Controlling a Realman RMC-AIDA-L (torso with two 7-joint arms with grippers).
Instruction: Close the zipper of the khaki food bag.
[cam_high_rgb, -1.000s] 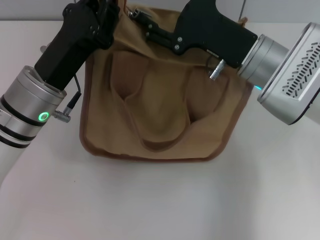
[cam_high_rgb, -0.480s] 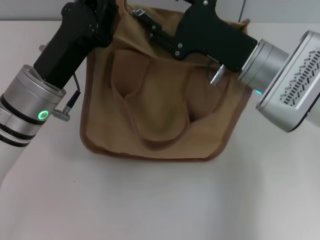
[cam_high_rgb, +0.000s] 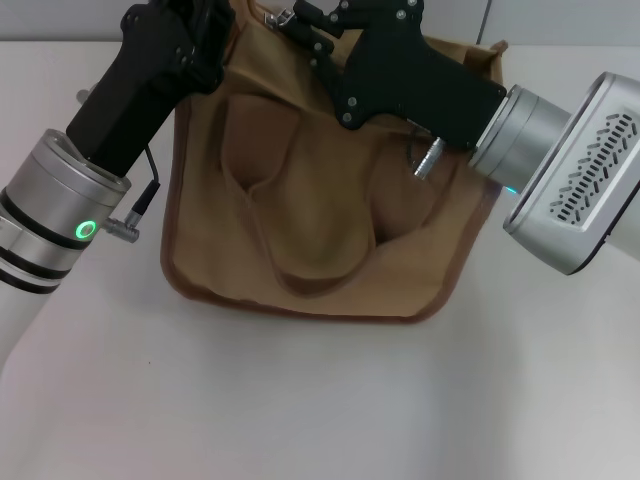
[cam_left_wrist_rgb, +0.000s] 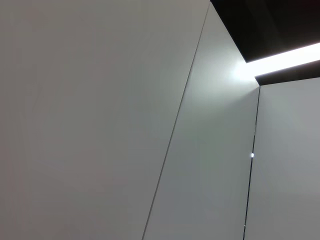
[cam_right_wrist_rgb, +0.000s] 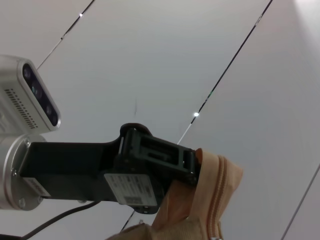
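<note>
The khaki food bag stands on the white table in the head view, its two handles hanging down its near side. My left gripper is at the bag's top left end; in the right wrist view this gripper is shut on the bag's end fabric. My right gripper reaches over the top of the bag, closing on the small silver pull. The zipper shows as a tan seam running from the left gripper. Most of the top panel is hidden behind the right gripper.
White table spreads in front of the bag. A loose cable hangs from the left wrist beside the bag's left edge. The left wrist view shows only wall panels and a light strip.
My right gripper has barely moved and has gone from wide open to nearly shut, closing on the silver pull. The left arm has stayed put.
</note>
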